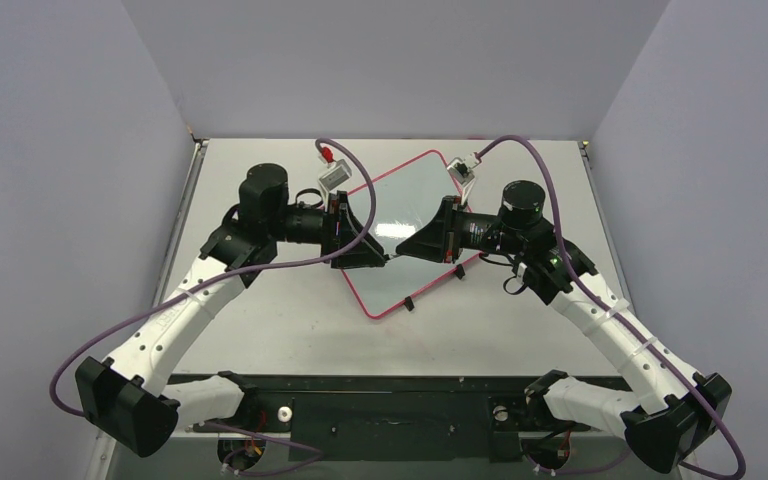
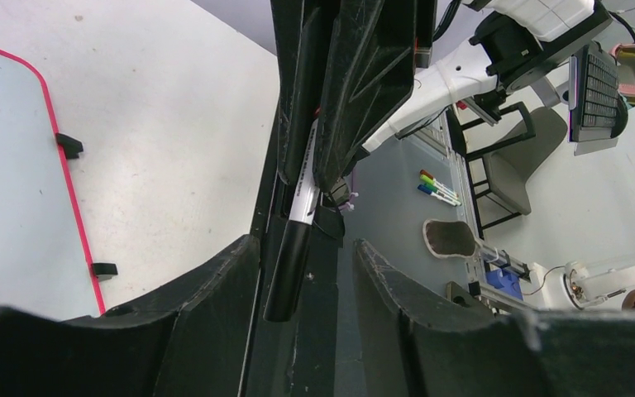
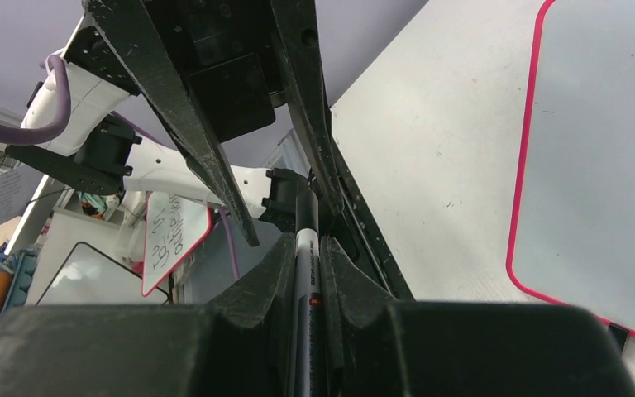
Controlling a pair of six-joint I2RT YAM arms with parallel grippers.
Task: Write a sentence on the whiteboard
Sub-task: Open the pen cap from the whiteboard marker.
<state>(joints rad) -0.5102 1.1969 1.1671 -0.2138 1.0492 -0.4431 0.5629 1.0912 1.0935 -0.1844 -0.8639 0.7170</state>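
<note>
The whiteboard [image 1: 410, 190] lies tilted at mid table, red-rimmed, with two black clips on its near edge. I see no sentence on it; it looks blank in the left wrist view [image 2: 8, 165] and the right wrist view [image 3: 603, 165]. My right gripper [image 3: 307, 244] is shut on a white-and-black marker [image 3: 307, 273], held above the board. My left gripper [image 2: 304, 244] faces it, open, and the marker's black cap [image 2: 288, 265] sits between its jaws, close to the left finger. The two grippers meet tip to tip [image 1: 393, 256].
Purple cables arc over both arms. Grey walls close in the table [image 1: 290, 320] at left, right and back. Beyond the table, spare coloured markers [image 2: 438, 186] lie on a grey surface, and another small red-rimmed board with handwriting [image 3: 169, 236] stands in the background.
</note>
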